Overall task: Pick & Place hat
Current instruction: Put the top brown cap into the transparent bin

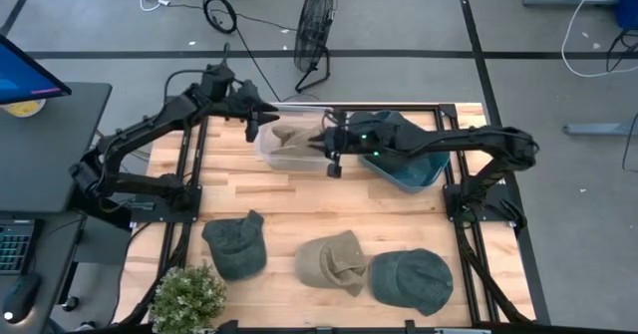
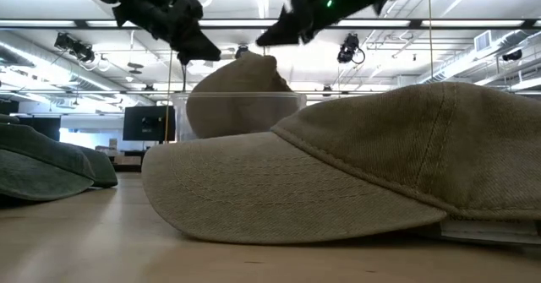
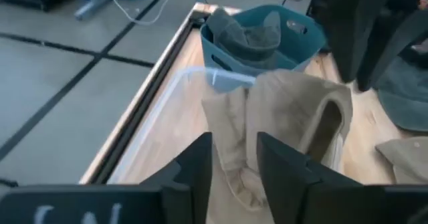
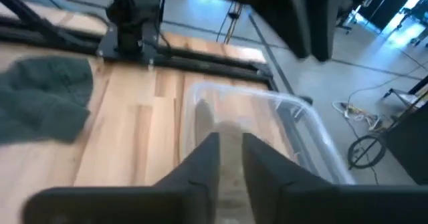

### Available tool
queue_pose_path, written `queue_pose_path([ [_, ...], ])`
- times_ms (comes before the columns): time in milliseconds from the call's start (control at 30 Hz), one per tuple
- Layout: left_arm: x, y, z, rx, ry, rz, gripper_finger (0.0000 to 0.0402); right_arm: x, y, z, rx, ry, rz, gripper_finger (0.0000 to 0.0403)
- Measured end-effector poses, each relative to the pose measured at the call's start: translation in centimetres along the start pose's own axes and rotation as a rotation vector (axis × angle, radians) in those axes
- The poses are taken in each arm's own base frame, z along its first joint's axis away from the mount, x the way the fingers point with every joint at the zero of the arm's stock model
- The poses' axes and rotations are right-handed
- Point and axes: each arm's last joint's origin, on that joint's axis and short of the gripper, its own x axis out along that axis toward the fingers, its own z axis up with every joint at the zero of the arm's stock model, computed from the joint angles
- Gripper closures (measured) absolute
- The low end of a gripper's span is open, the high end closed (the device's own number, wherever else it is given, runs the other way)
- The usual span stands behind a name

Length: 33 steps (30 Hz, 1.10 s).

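Khaki hat (image 1: 290, 138) sits in my clear bin (image 1: 274, 156), both hands, left hand (image 1: 267, 120) and right hand (image 1: 326, 143), spread above it; three hats (image 1: 329, 262) wait on the worktop (image 1: 299, 199).

Black floor fan (image 1: 315, 30) behind the table, potted plant (image 1: 187, 296) at front-left corner, monitor (image 1: 28, 73) at left

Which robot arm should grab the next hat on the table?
Probably the right gripper: the tan hat and one green hat lie nearer its side. The left gripper hovers over the clear bin.
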Motion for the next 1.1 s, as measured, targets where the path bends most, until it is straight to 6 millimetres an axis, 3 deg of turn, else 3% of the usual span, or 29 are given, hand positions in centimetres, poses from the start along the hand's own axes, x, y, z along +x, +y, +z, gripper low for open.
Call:
queue_pose_path([
  [133, 0.3, -0.4, -0.3, -0.010, 0.034, -0.019, 0.0317, 2.3, 0.0, -1.8, 0.005, 0.033, -0.004, 0.0394],
  [267, 0.6, -0.9, -0.2, 0.003, 0.032, -0.040, 0.0351, 3.7, -0.2, -3.5, 0.021, 0.099, -0.015, 0.0393],
  [500, 1.4, -2.9, 0.1, 0.033, 0.034, -0.133, 0.0394, 3.9, -2.6, -4.8, 0.046, 0.196, -0.264, 0.0398],
  [733, 3.2, -5.2, -0.1, 0.001, 0.079, -0.228, 0.0392, 3.8, -4.1, -5.7, 0.130, 0.180, -0.161, 0.0401],
  [933, 6.1, -6.5, -1.4, -0.053, 0.181, -0.255, 0.0396, 2.9, -3.8, -4.0, 0.075, 0.124, -0.203, 0.0400],
  [1100, 8.1, -5.6, -2.6, -0.053, 0.266, 0.012, 0.0397, 0.4, -2.8, -1.3, 0.050, 0.069, -0.184, 0.0400],
])
